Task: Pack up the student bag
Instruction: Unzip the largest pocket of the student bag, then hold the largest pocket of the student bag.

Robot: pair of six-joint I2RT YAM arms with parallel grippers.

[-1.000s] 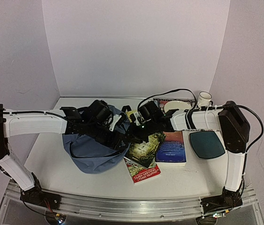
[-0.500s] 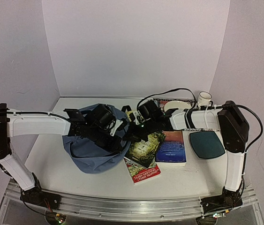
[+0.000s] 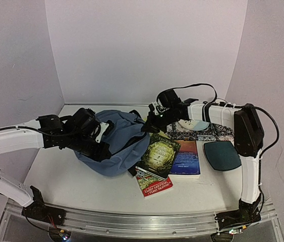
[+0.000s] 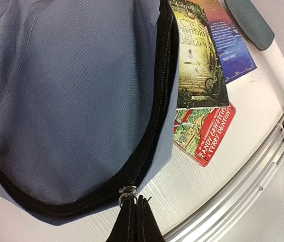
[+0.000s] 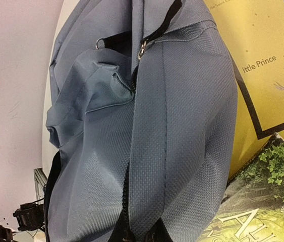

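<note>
The student bag (image 3: 124, 143) is a slate-blue fabric backpack lying left of centre and stretched between both arms. My left gripper (image 3: 103, 148) is at its near-left edge. In the left wrist view it (image 4: 134, 237) is shut on the black zipper pull tab (image 4: 131, 217), which hangs from a metal ring on the dark zipper (image 4: 154, 126). My right gripper (image 3: 149, 123) holds the bag's far right side raised. In the right wrist view it (image 5: 142, 234) is shut on a fold of the bag's fabric (image 5: 182, 131), and its fingertips are mostly hidden by the cloth.
A green Alice book (image 3: 159, 154) leans against the bag, lying over a red paperback (image 3: 154, 185). A blue book (image 3: 186, 157), a patterned book (image 3: 202, 132) and a dark teal oval pad (image 3: 222, 154) lie to the right. A yellow Little Prince book (image 5: 268, 70) sits beside the bag.
The left gripper shut on the zipper pull and drew back to the left. The right gripper closed on the bag's fabric and rose up and back, stretching the bag between them.
</note>
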